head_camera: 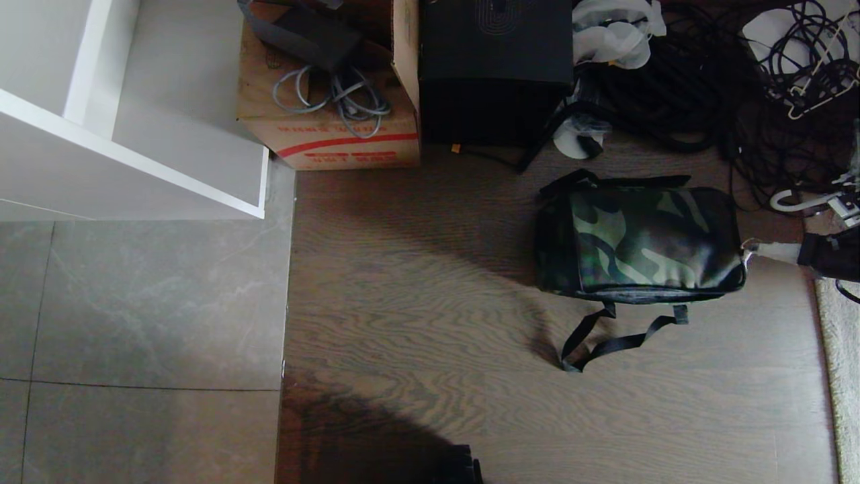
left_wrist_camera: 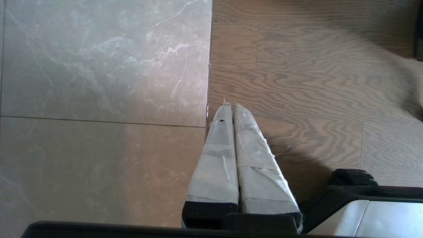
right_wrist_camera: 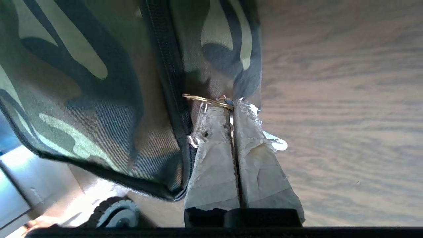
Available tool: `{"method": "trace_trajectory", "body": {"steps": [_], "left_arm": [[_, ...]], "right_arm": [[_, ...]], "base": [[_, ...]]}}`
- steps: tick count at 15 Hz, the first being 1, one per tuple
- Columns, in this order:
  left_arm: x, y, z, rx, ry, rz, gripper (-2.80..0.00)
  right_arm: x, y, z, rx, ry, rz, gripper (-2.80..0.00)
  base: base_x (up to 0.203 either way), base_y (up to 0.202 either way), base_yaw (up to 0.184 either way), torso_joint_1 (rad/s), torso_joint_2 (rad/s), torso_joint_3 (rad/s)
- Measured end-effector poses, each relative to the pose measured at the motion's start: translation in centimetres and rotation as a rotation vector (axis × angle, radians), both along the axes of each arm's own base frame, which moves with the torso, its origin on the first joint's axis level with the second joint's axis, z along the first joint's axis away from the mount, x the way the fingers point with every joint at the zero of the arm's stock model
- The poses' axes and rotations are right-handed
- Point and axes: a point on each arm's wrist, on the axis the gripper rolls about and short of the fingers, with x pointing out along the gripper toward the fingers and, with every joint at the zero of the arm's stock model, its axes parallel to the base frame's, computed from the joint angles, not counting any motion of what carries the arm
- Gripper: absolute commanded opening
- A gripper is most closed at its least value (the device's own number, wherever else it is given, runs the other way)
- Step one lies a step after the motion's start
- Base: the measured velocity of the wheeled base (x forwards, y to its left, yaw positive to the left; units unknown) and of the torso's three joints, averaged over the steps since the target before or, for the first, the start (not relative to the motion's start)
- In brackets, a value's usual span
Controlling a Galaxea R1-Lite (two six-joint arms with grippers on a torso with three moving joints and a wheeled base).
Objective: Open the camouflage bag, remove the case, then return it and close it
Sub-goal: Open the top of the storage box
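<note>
Right wrist view shows the right pincer (right_wrist_camera: 233, 107) clamped on the zipper's ring pull (right_wrist_camera: 206, 100) at the camouflage bag (right_wrist_camera: 92, 86)'s right end, placed to draw it.

Camouflage bag (head_camera: 638, 238): green, pale-olive and dark blotch pattern on top; black sides, black strap (head_camera: 608, 343) trailing toward 6 o'clock.
Zipper ring (right_wrist_camera: 208, 100): gold-toned; white clip (right_wrist_camera: 276, 142) beside it.
Right gripper (right_wrist_camera: 233, 107) at bag's 3 o'clock end: fingers wrapped in off-white tape, black base.
Left gripper (left_wrist_camera: 230, 107): same off-white tape, black base.
Floor (head_camera: 416, 302): brown wavy wood grain; grey marbled tile (head_camera: 141, 302) at 9 o'clock.
Cardboard box (head_camera: 329, 128): tan, red stripe, at 11 o'clock.
Black box (head_camera: 494, 67) at 12 o'clock.
Shelf (head_camera: 134, 148): white.
</note>
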Motion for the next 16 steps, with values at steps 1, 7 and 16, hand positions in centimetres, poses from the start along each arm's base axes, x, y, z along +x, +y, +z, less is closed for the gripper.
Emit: {"method": "trace_trajectory", "body": {"steps": [1, 7, 16], "left_arm": [[0.0, 0.0, 0.0, 0.0, 0.0, 0.0, -2.8], [0.0, 0.0, 0.01, 0.0, 0.0, -0.002, -2.8], [0.0, 0.0, 0.0, 0.0, 0.0, -0.001, -2.8]], "right_arm": [[0.05, 0.01, 0.05, -0.001, -0.002, 0.001, -2.8], [0.64, 0.27, 0.52, -0.02, -0.024, 0.015, -2.8], [-0.02, -0.1, -0.06, 0.048, -0.047, 0.105, -2.8]], "base": [[0.0, 0.0, 0.0, 0.0, 0.0, 0.0], [0.0, 0.0, 0.0, 0.0, 0.0, 0.0], [0.0, 0.0, 0.0, 0.0, 0.0, 0.0]]}}
